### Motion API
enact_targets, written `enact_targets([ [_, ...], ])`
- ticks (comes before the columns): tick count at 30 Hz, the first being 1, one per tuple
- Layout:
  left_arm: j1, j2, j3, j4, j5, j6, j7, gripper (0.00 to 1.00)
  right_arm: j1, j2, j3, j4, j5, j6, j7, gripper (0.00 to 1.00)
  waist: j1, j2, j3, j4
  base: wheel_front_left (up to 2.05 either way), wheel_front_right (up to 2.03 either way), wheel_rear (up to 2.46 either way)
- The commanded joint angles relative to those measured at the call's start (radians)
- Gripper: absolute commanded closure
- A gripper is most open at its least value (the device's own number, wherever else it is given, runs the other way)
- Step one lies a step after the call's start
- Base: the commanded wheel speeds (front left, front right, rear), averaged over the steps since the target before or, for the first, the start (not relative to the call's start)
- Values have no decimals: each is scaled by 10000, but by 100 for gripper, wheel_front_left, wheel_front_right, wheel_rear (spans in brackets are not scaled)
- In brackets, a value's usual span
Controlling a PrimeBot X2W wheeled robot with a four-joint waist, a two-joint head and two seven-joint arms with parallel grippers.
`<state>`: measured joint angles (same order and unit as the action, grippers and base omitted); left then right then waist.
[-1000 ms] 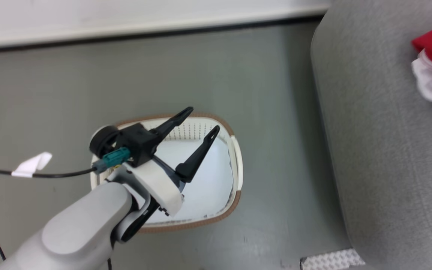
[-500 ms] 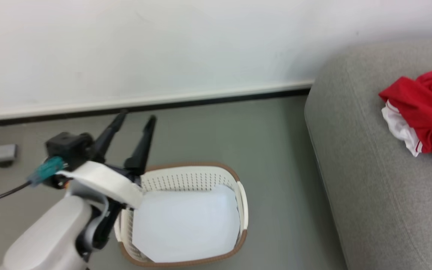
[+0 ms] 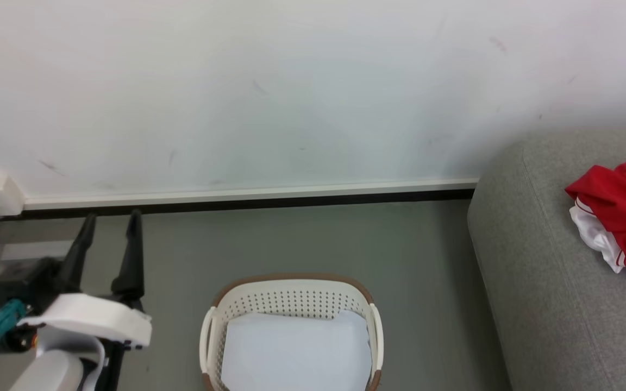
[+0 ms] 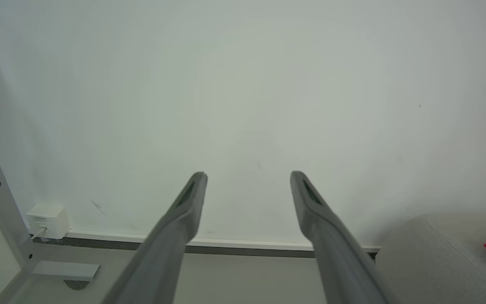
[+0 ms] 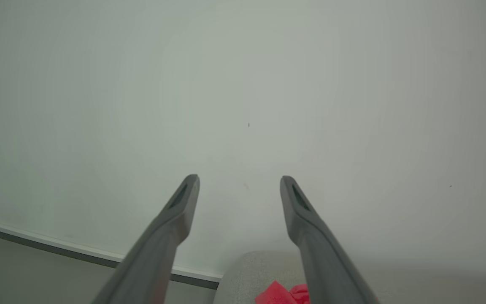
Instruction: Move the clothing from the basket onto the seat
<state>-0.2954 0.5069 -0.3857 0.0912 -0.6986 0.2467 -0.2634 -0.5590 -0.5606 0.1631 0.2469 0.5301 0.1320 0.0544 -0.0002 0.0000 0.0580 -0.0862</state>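
The clothing (image 3: 617, 212), a red and white heap, lies on the grey seat (image 3: 541, 282) at the right. On the floor (image 3: 291, 239) near it, the white basket (image 3: 291, 297) holds a pale sheet (image 3: 296, 353). The left jaws and right jaws both stand wide, holding nothing.
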Motion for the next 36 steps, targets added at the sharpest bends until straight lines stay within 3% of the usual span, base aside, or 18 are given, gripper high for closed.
enact_targets([
  [1,313,-70,181,-4,155,-47,-14,0,406,123,4,9,-120,-27,-197,0,2,0,-186,125,0,0,0],
  [19,2082,-1623,1874,488,1485,-708,-16,0,3932,2611,225,47,5,-27,-3042,0,2,0,-753,307,0,0,0],
  [28,2448,-2227,2345,1028,2398,-1252,-17,0,4436,3418,224,297,-308,-27,-3193,0,2,0,-881,262,0,0,0],
  [36,2271,-2603,2696,1336,2997,-1671,-17,0,4077,3673,326,581,-846,-27,-3194,0,2,0,-885,222,0,0,0],
])
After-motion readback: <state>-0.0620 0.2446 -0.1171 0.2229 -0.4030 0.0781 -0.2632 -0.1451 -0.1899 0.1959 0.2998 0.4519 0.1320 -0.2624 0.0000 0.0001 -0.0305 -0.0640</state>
